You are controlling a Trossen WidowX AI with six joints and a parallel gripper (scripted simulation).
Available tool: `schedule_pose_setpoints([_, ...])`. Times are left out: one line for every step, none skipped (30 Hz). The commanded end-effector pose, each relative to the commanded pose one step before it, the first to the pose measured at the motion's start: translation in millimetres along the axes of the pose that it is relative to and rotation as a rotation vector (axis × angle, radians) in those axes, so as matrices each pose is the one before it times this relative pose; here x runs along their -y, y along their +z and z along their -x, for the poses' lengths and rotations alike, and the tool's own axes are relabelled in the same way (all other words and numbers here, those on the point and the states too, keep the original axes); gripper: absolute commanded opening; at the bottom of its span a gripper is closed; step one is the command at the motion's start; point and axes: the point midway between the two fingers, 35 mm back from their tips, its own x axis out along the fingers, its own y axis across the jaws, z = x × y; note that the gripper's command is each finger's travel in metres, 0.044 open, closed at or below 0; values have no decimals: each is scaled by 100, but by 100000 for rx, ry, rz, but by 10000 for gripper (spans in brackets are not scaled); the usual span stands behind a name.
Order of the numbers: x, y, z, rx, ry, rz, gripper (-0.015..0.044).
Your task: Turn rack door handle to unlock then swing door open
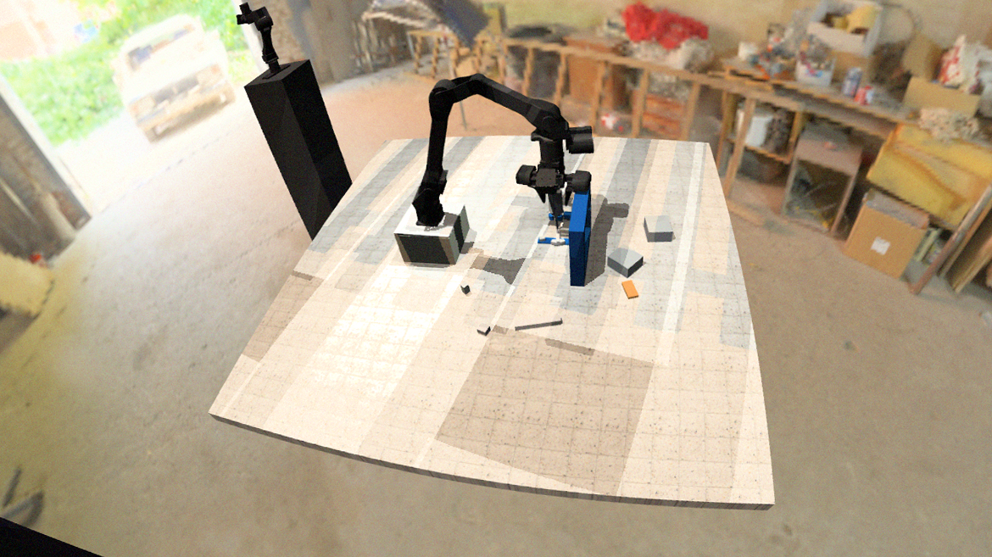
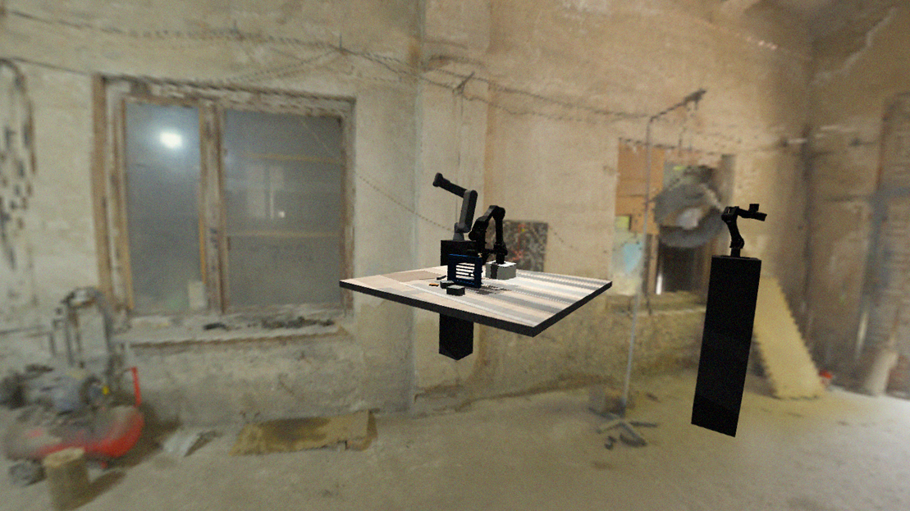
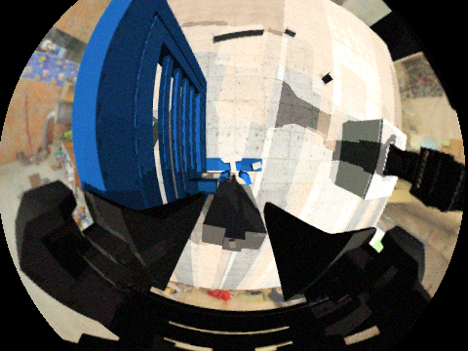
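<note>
The blue slatted rack panel [image 1: 578, 243] [image 3: 117, 97] stands upright on the table [image 1: 590, 434], edge-on in the top view; door and frame cannot be told apart in it, and it looks shut. The dark upright handle [image 1: 555, 213] [image 3: 234, 214] stands at its arm side, above small blue brackets [image 1: 553, 241] [image 3: 253, 164]. My gripper [image 1: 554, 199] [image 3: 234, 202] points down over the handle, partly open. The handle is between the fingers, with a gap on each side in the wrist view. The left finger in that view is close to the panel; contact cannot be told.
Two grey blocks [image 1: 657, 228] [image 1: 625, 262] and an orange tile [image 1: 630, 289] lie beyond the panel. A dark bar [image 1: 538, 324] [image 3: 239, 35] and two small dark pieces [image 1: 484, 330] [image 1: 465, 289] lie toward the front. The arm's base block [image 1: 426, 248] [image 3: 361, 146] is at the left.
</note>
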Motion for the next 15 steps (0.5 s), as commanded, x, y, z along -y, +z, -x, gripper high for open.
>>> schedule_pose_setpoints([-149, 114, -40, 269, 538, -4314, 282])
schedule_pose_setpoints([0, 0, 0, 0, 0, 0, 282])
schedule_pose_setpoints([0, 0, 0, 0, 0, 0, 282])
schedule_pose_setpoints([0, 0, 0, 0, 0, 0, 275])
schedule_pose_setpoints([0, 0, 0, 0, 0, 0, 268])
schedule_pose_setpoints([0, 0, 0, 0, 0, 0, 262])
schedule_pose_setpoints([0, 0, 0, 0, 0, 0, 255])
schedule_pose_setpoints([0, 0, 0, 0, 0, 0, 248])
schedule_pose_setpoints([0, 0, 0, 0, 0, 0, 242])
schedule_pose_setpoints([0, 0, 0, 0, 0, 0, 235])
schedule_pose_setpoints([0, 0, 0, 0, 0, 0, 228])
schedule_pose_setpoints([0, 0, 0, 0, 0, 0, 222])
schedule_pose_setpoints([0, 0, 0, 0, 0, 0, 215])
schedule_pose_setpoints([0, 0, 0, 0, 0, 0, 208])
schedule_pose_setpoints([0, 0, 0, 0, 0, 0, 202])
